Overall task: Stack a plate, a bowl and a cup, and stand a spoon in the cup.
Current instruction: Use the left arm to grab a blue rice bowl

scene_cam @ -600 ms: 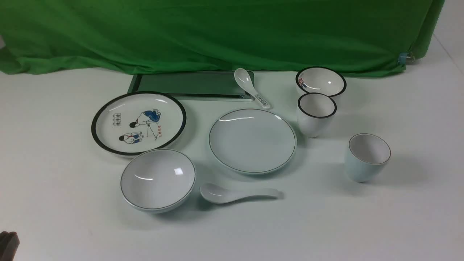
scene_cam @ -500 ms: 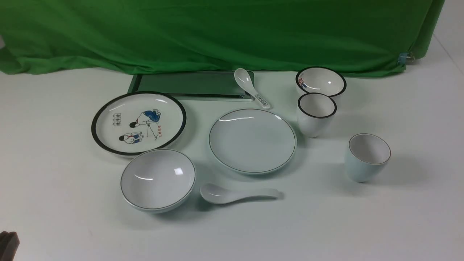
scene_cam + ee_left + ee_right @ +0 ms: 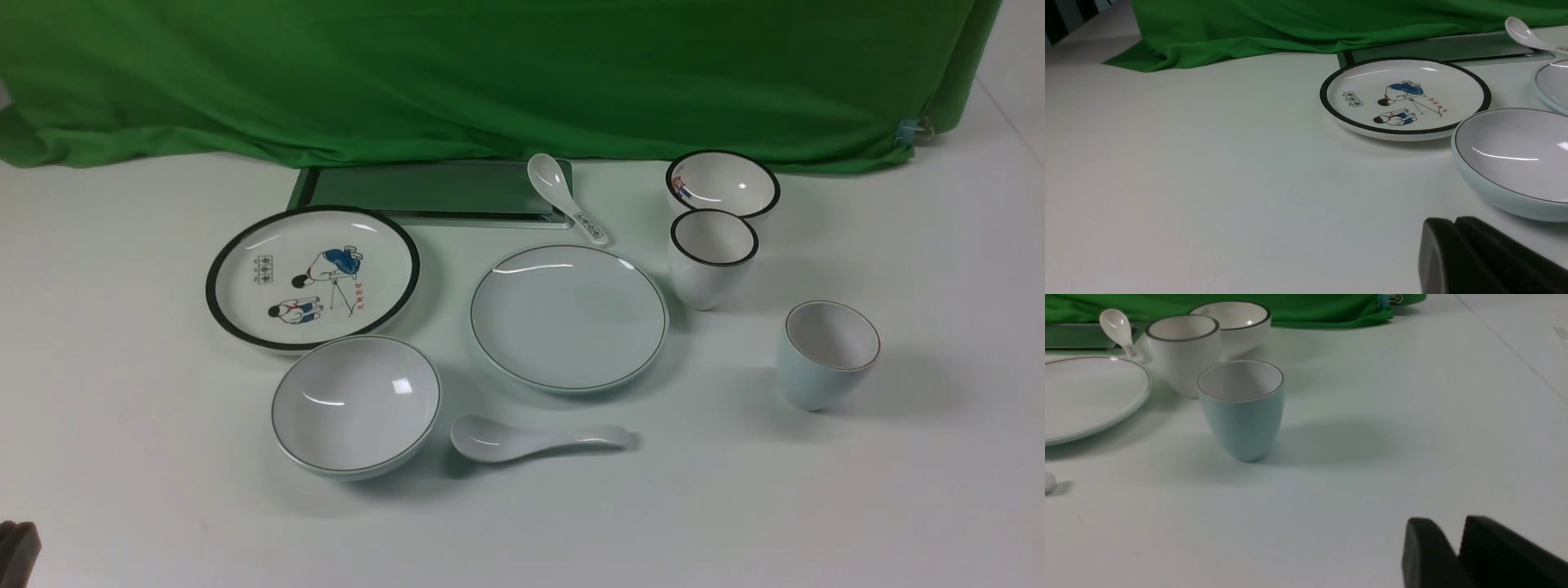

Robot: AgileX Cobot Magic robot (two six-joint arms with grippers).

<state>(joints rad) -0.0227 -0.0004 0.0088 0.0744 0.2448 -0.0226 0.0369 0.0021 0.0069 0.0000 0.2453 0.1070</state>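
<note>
You look to be at the first step, nothing stacked: left gripper pressed together and right gripper part open, both empty, so spread the left for the bowl just ahead, then the plate beyond.

Glossy ceramic spoon, matt green cloth

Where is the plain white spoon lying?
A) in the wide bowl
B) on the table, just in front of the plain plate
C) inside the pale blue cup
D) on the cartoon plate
B: the spoon lies flat on the table, on the near side of the plate.
</note>
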